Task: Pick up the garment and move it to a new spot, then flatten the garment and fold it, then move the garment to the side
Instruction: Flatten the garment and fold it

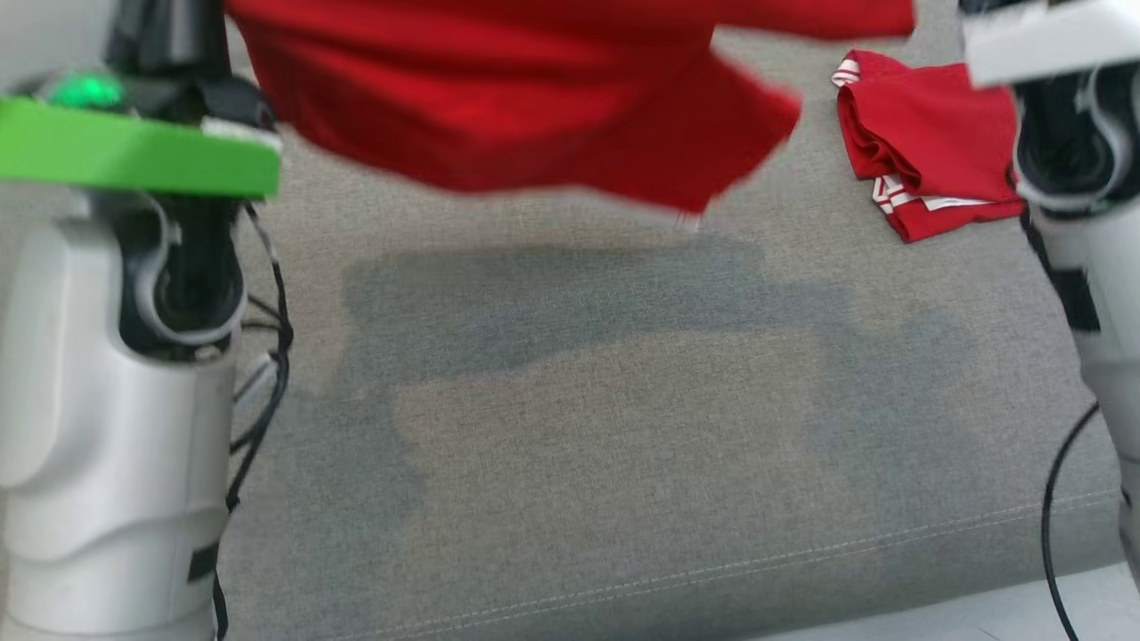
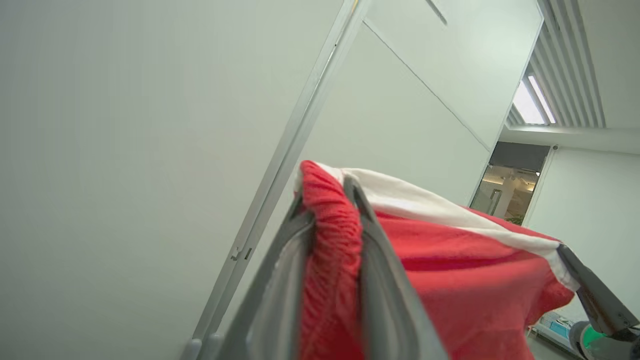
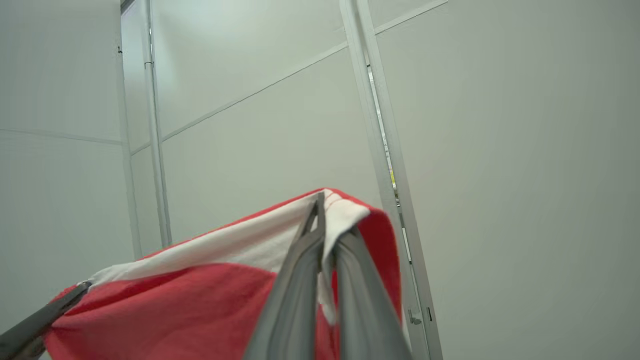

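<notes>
The left gripper (image 2: 327, 195) is pinching a bunched edge and the right gripper (image 3: 325, 215) is clamping the white-banded edge, stretching the red garment (image 1: 534, 107) lengthwise between them, aloft above the grey cushion (image 1: 623, 445).

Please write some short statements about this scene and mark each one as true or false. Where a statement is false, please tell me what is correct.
1. The red garment with a white stripe hangs in the air above the grey fabric cushion. True.
2. The right gripper alone holds this garment. False: the left gripper also has the red cloth pinched between its fingers.
3. A folded red garment with white stripes lies on the cushion. True.
4. The folded garment lies on the robot's left side. False: it lies on the robot's right, toward the far part of the cushion.
</notes>
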Robot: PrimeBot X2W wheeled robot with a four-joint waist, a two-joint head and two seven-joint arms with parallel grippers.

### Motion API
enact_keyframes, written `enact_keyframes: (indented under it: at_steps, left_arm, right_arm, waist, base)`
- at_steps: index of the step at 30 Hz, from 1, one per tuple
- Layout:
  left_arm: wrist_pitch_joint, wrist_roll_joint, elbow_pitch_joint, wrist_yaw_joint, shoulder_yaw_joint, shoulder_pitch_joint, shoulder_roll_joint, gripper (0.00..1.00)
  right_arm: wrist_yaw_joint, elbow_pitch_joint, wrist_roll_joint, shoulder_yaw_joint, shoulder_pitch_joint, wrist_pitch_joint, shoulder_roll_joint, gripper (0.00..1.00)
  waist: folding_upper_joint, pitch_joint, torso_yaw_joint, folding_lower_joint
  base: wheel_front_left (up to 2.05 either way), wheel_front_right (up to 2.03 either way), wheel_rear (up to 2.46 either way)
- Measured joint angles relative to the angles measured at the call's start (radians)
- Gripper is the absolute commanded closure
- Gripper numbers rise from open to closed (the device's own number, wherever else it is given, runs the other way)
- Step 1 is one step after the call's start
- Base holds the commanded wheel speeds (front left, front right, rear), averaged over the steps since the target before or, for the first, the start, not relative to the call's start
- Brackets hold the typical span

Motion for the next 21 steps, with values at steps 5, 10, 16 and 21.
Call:
enact_keyframes:
  at_steps: [5,10,16,21]
  left_arm:
    - [-0.019,-0.008,0.064,-0.021,-0.024,-0.018,-0.014,0.56]
    - [-0.016,-0.045,0.164,-0.052,-0.112,0.218,-0.038,0.55]
    - [-0.091,-0.063,0.266,-0.071,-0.126,0.467,-0.030,0.16]
    - [-0.108,-0.077,0.285,-0.086,-0.131,0.472,-0.030,0.09]
  right_arm:
    - [0.011,0.054,-0.009,0.065,0.018,-0.012,0.042,1.00]
    - [0.011,0.158,0.022,0.172,0.322,-0.007,0.044,1.00]
    - [0.012,0.252,0.063,0.209,0.542,-0.006,0.052,1.00]
    - [0.020,0.260,0.069,0.196,0.543,-0.007,0.056,1.00]
  waist:
    - [-0.0001,0.010,0.003,0.0001]
    - [-0.0001,0.026,0.007,0.0001]
    - [0.0000,0.055,0.008,0.0000]
    - [-0.0001,0.070,-0.002,0.0001]
  base:
    - [0.00,0.00,0.00]
    - [0.00,0.00,0.00]
    - [0.00,0.00,0.00]
    - [0.00,0.00,0.00]
